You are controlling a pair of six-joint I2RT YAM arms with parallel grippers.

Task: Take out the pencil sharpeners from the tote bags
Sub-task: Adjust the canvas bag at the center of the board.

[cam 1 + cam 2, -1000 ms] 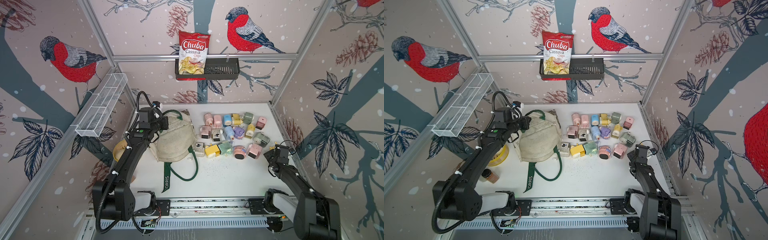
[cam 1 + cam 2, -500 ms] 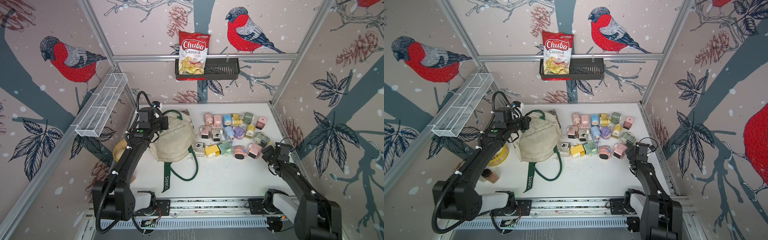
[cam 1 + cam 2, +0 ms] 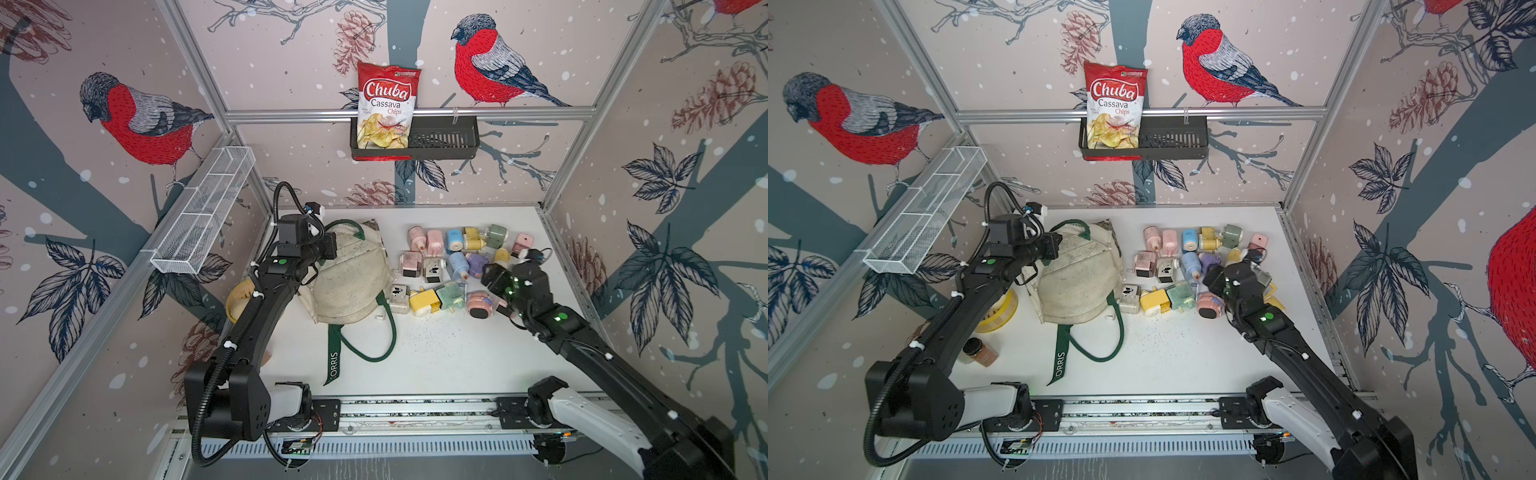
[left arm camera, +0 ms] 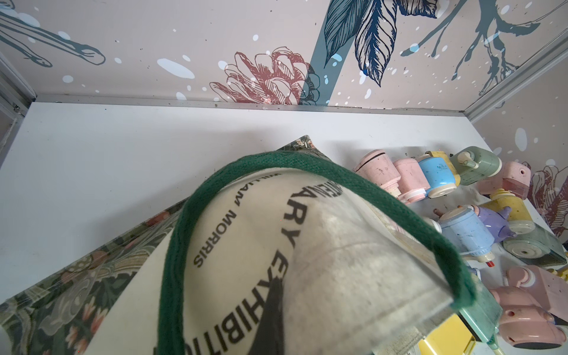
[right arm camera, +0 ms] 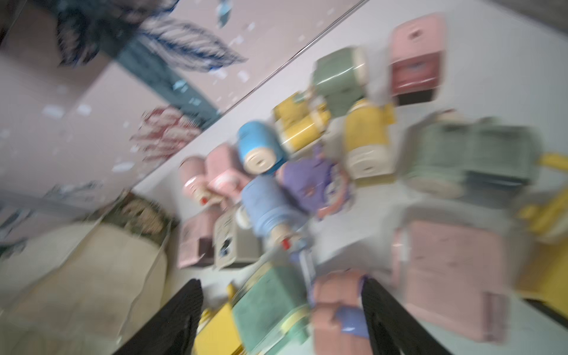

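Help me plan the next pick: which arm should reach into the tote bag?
Right. The right tool is open and empty above the pencil sharpeners, free to reach in; the left tool is shut on the tote bag.

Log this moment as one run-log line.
left tool: shut on tote bag | right tool: open over pencil sharpeners | bag inside: not visible

1 tote bag (image 3: 353,282) left | pencil sharpeners (image 3: 457,266) right, beside | both on table (image 3: 436,357)

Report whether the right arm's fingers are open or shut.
Open: the right wrist view shows the two dark fingers wide apart above the pencil sharpeners; blur hides any contact.
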